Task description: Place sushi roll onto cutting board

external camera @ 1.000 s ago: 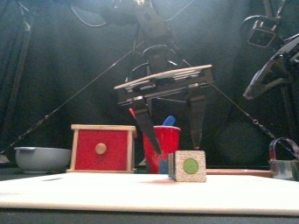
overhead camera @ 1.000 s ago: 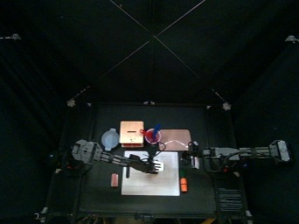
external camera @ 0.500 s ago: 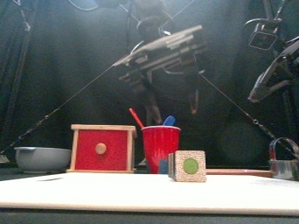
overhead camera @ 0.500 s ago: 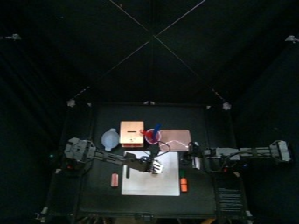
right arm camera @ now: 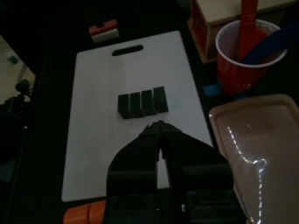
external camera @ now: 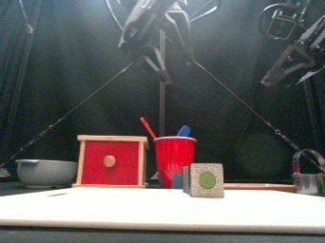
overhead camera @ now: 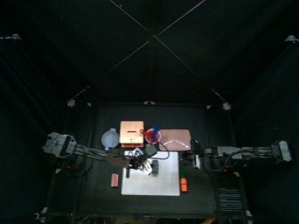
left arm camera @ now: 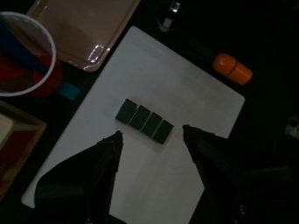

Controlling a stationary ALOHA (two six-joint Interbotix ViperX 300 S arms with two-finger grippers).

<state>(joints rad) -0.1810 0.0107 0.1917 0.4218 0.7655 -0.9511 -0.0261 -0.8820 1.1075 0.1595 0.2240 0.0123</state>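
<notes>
Sushi roll point(external camera: 204, 179) sits on cutting board point(external camera: 152, 209) before red cup point(external camera: 174, 159)

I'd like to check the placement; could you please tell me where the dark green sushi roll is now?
The dark green sushi roll lies on the large white cutting board, near its middle, cup side; in the front view it stands just right of the red plastic cup.

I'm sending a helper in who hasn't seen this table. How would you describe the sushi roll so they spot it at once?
Find the large flat white cutting board at the table's front. Near its middle lies the sushi roll, a short row of four dark green slices pressed side by side. It is the only thing on the board; the red plastic cup stands off it.
</notes>
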